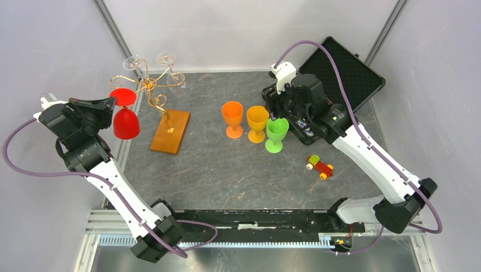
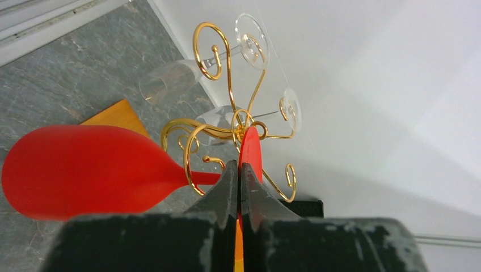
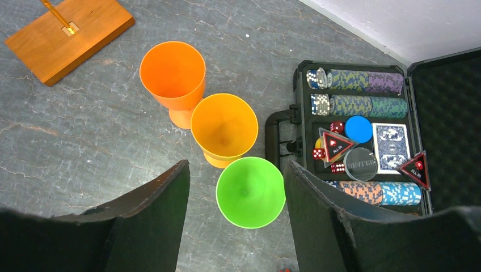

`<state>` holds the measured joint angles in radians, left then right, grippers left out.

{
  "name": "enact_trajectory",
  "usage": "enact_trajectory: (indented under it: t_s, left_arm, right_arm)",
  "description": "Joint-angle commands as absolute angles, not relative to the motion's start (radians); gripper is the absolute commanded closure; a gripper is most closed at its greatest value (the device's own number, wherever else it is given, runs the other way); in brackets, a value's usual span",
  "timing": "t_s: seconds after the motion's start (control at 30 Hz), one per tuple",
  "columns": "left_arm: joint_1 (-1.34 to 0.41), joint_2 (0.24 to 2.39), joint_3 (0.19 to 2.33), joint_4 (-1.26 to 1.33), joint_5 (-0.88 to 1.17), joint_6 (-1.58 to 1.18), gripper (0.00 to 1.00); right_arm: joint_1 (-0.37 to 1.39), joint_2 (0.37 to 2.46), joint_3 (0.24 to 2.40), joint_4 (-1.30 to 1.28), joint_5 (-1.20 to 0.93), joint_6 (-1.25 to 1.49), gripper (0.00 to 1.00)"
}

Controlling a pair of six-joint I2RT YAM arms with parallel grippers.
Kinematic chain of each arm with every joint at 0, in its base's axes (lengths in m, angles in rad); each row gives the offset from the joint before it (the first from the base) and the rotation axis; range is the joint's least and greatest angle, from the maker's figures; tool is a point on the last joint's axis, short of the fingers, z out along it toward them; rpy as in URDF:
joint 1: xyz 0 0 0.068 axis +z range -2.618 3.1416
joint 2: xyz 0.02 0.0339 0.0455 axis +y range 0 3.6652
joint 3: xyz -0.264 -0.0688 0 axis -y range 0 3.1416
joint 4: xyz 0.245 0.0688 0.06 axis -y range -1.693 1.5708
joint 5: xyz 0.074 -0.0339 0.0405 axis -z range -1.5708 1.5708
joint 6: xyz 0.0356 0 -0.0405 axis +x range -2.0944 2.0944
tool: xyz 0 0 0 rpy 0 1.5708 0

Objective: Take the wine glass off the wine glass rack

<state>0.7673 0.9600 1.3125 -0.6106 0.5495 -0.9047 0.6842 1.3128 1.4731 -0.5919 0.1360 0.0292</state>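
My left tool (image 2: 239, 167) is pinched shut on the thin foot of the red wine glass (image 2: 85, 170), whose stem runs sideways from the tool through a gold wire curl of the wine glass rack (image 1: 170, 131) to the smooth teardrop bowl. I judge it must slide out through that curl's open side. My right tool (image 3: 235, 164) hangs spread wide over the green goblet (image 3: 250, 192) on the worktop, well apart from the rack.

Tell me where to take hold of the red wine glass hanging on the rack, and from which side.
Grip the red wine glass at the edge of its flat foot; the bowl is too wide. It hangs bowl-down from a scroll arm of the wine glass rack, so come from the outer left side, away from the clear glasses. The left end effector looks shut there.
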Motion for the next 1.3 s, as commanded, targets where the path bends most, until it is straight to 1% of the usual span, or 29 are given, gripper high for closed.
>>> enact_trajectory:
  t_s: [0.0, 0.37, 0.63, 0.9, 1.27]
  left_arm:
    - [0.770, 0.946, 1.346, -0.634, 0.472, -0.870, 0.98]
    - [0.769, 0.928, 1.200, -0.381, 0.453, -1.065, 0.98]
    - [0.770, 0.954, 1.111, -0.147, 0.594, -1.203, 0.98]
    - [0.769, 1.001, 1.130, -0.109, 0.788, -1.248, 0.98]
    - [0.768, 0.998, 1.166, -0.128, 0.948, -1.278, 0.98]
  right_arm:
    - [0.680, 1.312, 1.483, -0.557, 0.138, 0.026, 0.34]
    - [0.679, 1.318, 1.486, -0.557, 0.146, 0.019, 0.34]
    - [0.679, 1.322, 1.490, -0.559, 0.146, 0.017, 0.34]
    - [0.680, 1.318, 1.486, -0.556, 0.131, 0.020, 0.34]
    - [0.680, 1.316, 1.483, -0.548, 0.109, 0.044, 0.34]
